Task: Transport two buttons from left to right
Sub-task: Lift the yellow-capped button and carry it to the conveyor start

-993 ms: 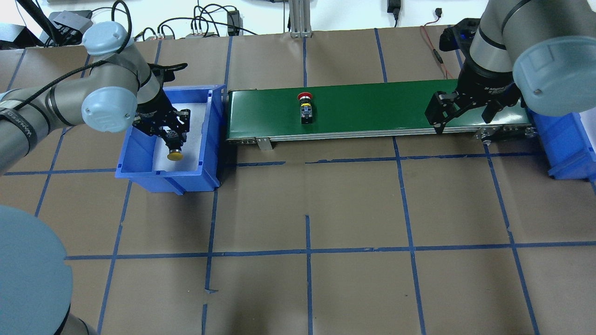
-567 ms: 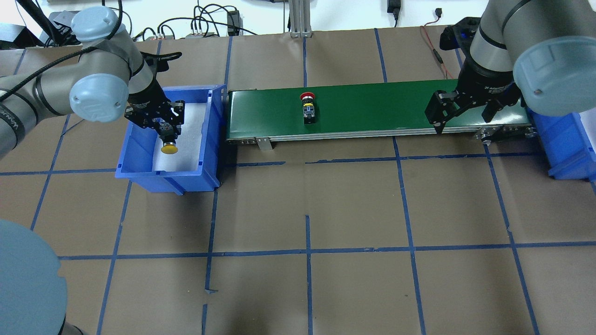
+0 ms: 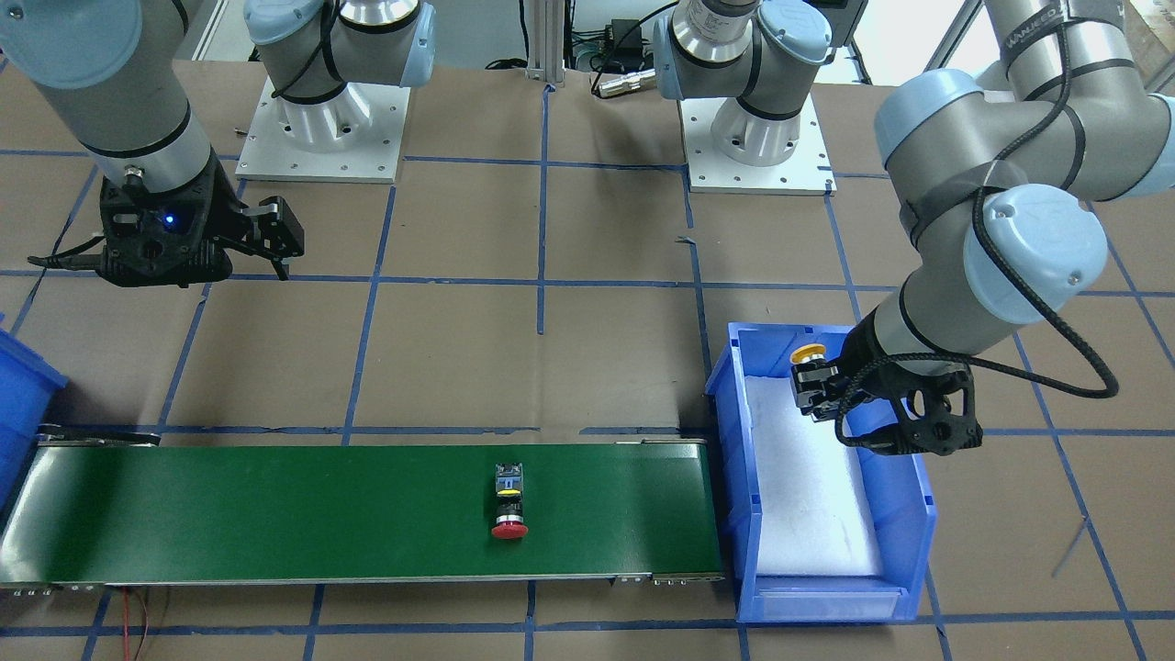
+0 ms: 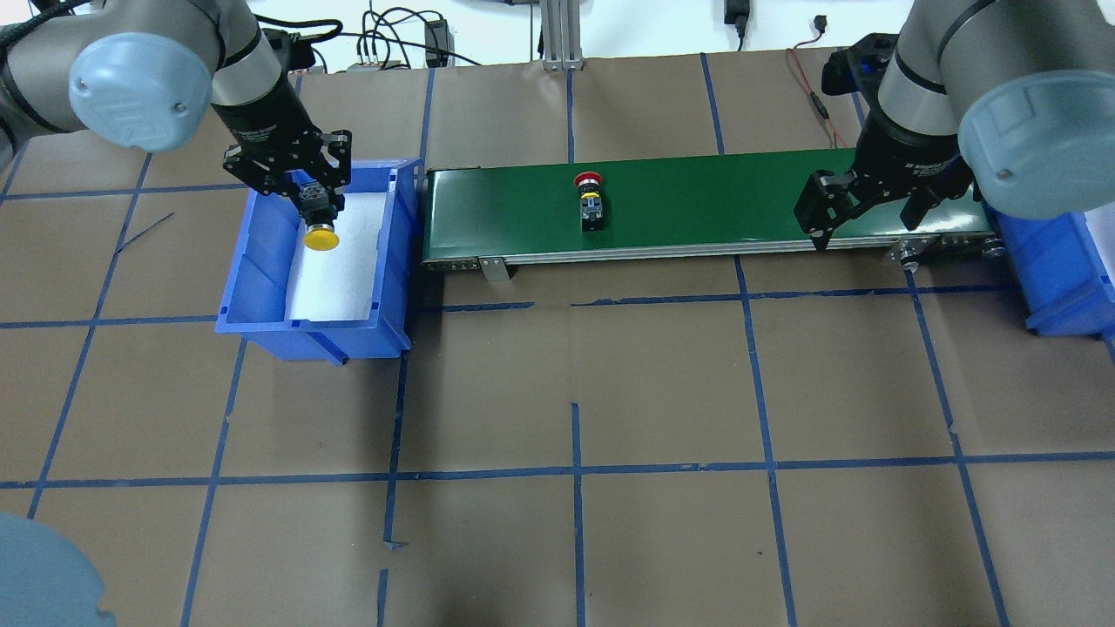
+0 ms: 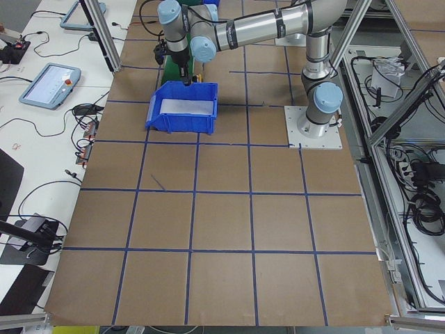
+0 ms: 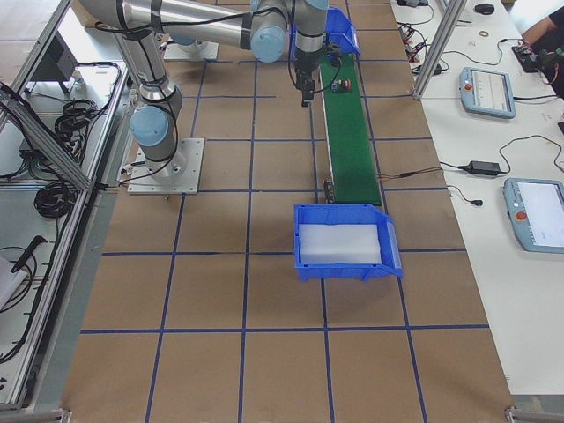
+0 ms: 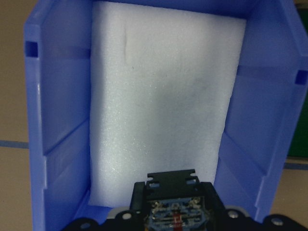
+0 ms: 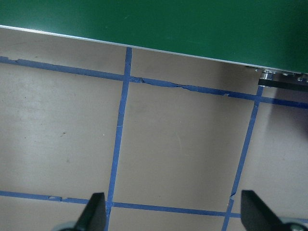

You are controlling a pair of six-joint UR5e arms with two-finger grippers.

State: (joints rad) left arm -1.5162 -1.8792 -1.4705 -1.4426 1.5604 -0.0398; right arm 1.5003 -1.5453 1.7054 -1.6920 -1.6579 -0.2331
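Change from 0.6 s ago: the left gripper (image 4: 318,198) has risen out of the open blue plastic bin (image 4: 231,305) and now sits over the bin's far half. It carries the yellow mushroom-cap push-button (image 4: 320,237) up with it. The red mushroom-cap push-button (image 4: 592,202) has shifted a little to the right on the long green conveyor belt (image 4: 697,200). The right gripper (image 4: 862,219) has not moved.

Left gripper: the fingers pinch the yellow button by its black body. The cap sticks out past the fingertips, toward the near side in the overhead view. The button hangs clear of the white foam liner (image 4: 335,287) — the wrist view shows the whole bin below it.

Right gripper: the fingers are spread wide with nothing between them. It hovers at the near edge of the belt's right end, well apart from the red button. That button lies on its side on the belt's left third, cap toward the far edge.

Surface: a brown paper-covered table (image 4: 662,383) marked with a blue tape grid. The belt runs from the left bin to a second blue bin (image 4: 1058,261) at the right.

Room: we note loose cables along the far edge, white side benches with tablet-like pendants (image 5: 49,83), and aluminium framing.
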